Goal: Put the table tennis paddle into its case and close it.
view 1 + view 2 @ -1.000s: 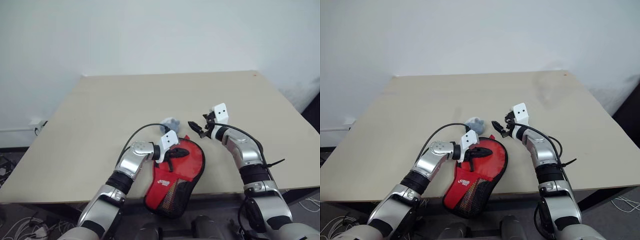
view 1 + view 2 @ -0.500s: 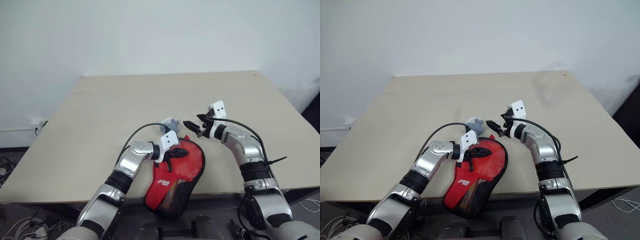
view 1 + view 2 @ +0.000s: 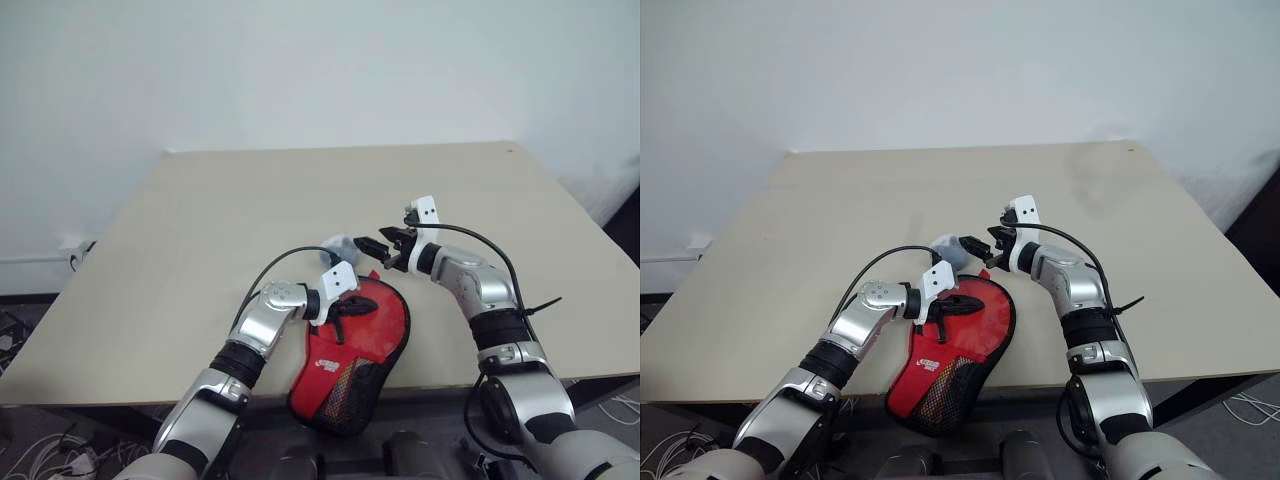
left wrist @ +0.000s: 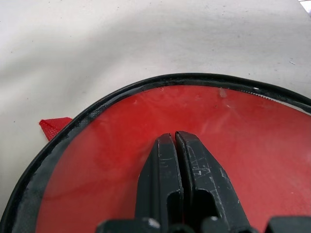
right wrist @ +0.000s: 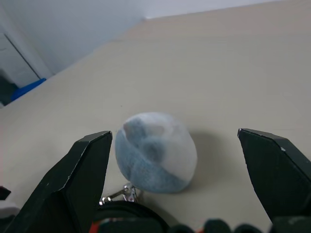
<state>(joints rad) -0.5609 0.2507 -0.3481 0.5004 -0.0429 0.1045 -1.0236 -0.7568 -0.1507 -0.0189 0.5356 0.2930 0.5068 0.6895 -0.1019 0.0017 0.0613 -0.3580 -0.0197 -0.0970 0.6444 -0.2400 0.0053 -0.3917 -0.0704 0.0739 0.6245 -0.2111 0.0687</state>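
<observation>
The case (image 3: 345, 385) lies at the table's front edge, its mesh end hanging over the edge. The table tennis paddle (image 3: 380, 320) is inside, and its red face shows through the clear window (image 4: 252, 141) within the black zip rim (image 4: 97, 109). My left gripper (image 3: 350, 308) is shut, its tips (image 4: 175, 138) resting on the window. The grey-blue puff (image 3: 337, 245) sits on the table just beyond the case's round end. My right gripper (image 3: 372, 247) is open and points at the puff (image 5: 155, 151) from the right. One finger stands on each side of the puff and they hold nothing.
The beige table (image 3: 250, 200) stretches wide beyond the case to a white wall. A small red tab (image 4: 54, 127) sticks out from the case's rim. A black cable (image 3: 285, 260) loops over my left forearm.
My right gripper has moved left toward the puff and rolled somewhat, staying open. The left gripper and the case have not moved.
</observation>
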